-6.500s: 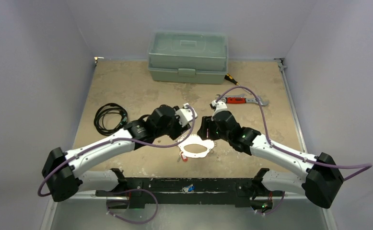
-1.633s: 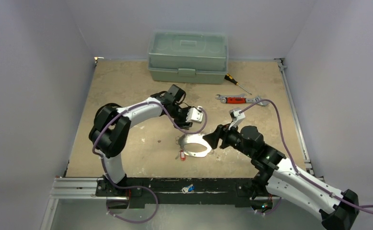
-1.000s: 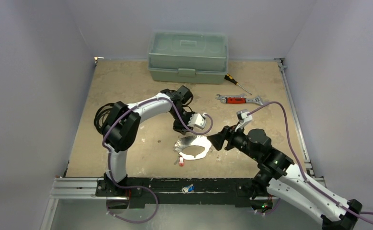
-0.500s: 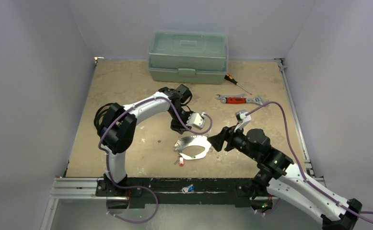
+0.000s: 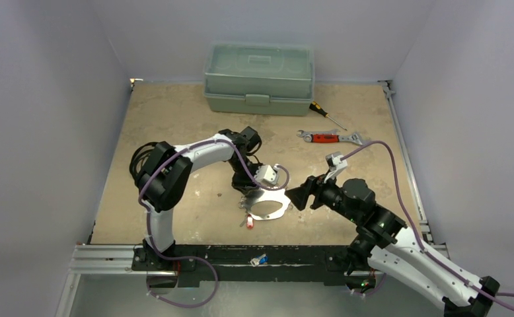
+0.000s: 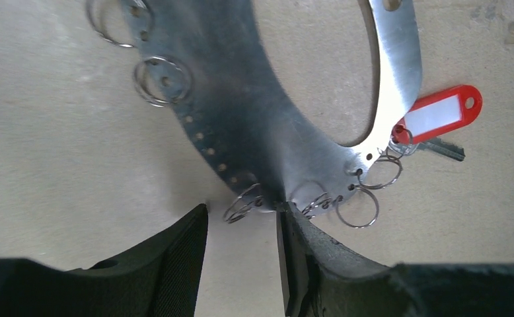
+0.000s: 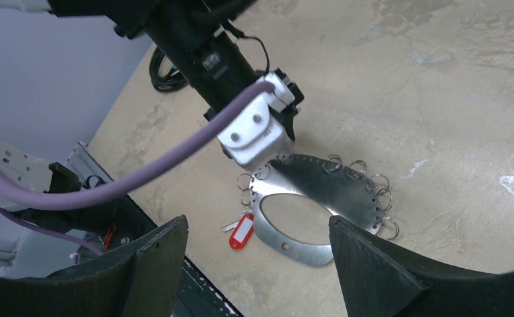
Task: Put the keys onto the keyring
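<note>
The keyring is a flat silver oval plate with a large hole and several small split rings along its edge, lying on the table. It also shows in the left wrist view and the right wrist view. A key with a red tag hangs on a ring at its near-left end. My left gripper is open at the plate's far-left edge, one fingertip touching it, with a split ring between the fingers. My right gripper is wide open, just right of the plate.
A green toolbox stands at the back. A screwdriver and a red-handled wrench lie right of centre. A coiled black cable lies at the left. A small blue and white thing lies on the black front rail.
My left gripper has come down from above the plate's far side to its far-left edge. The right arm has pulled back and now holds still.
</note>
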Robot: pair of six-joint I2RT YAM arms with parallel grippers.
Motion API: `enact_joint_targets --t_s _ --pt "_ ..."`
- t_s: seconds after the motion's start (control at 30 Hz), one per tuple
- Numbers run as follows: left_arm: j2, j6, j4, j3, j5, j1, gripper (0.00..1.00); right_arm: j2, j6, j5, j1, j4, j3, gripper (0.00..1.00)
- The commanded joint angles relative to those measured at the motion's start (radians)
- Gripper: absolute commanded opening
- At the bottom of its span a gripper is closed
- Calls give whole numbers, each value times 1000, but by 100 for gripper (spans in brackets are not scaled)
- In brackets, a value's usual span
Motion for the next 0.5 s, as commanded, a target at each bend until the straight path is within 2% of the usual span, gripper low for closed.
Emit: enact_joint_targets --t_s 0.0,0.13,0.33,0.4,0.47 --pt "-45 -13 83 -73 70 5 41 -17 -8 -7 -3 23 34 81" --pt "-34 -16 80 -70 70 4 40 -11 -5 -7 -3 25 34 81" --pt "-37 -11 84 -72 67 4 28 -18 -4 -7 -4 19 33 82" --pt "-39 -11 77 -68 66 4 19 -19 -5 -7 -4 15 33 82" --pt "-28 -2 36 -48 62 4 3 -19 -6 -7 -4 16 31 81"
